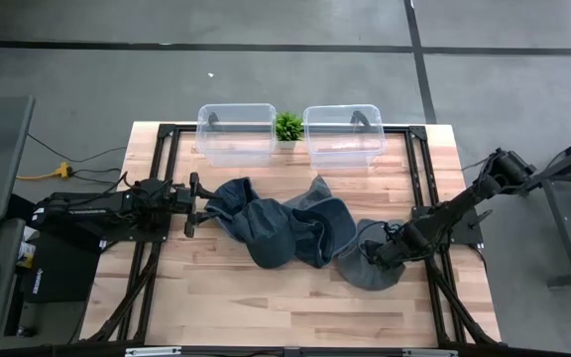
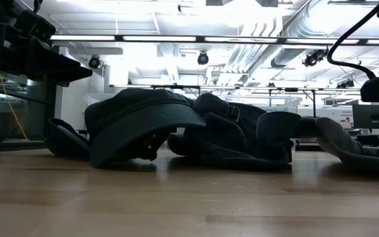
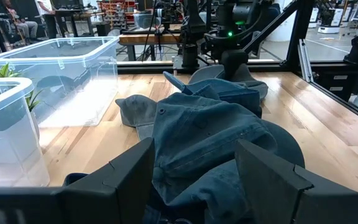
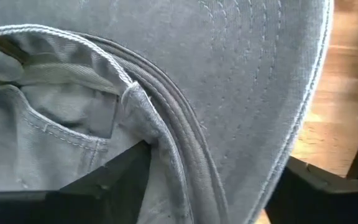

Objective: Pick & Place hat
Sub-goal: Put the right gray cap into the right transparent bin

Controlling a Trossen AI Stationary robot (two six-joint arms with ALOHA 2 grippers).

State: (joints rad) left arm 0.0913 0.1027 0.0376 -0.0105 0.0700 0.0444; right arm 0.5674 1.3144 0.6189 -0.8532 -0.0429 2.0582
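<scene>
Dark denim hats heaped on the counter
Several blue-grey caps overlap mid-counter, crumpled, one brim tipped toward the front edge

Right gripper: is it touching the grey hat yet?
Touching. In the right wrist view the grey hat fills the frame, its seam lying on one dark finger of the right gripper, jaws wide either side.

No lettering, label or number can be read anywhere (caps and bins included).
</scene>
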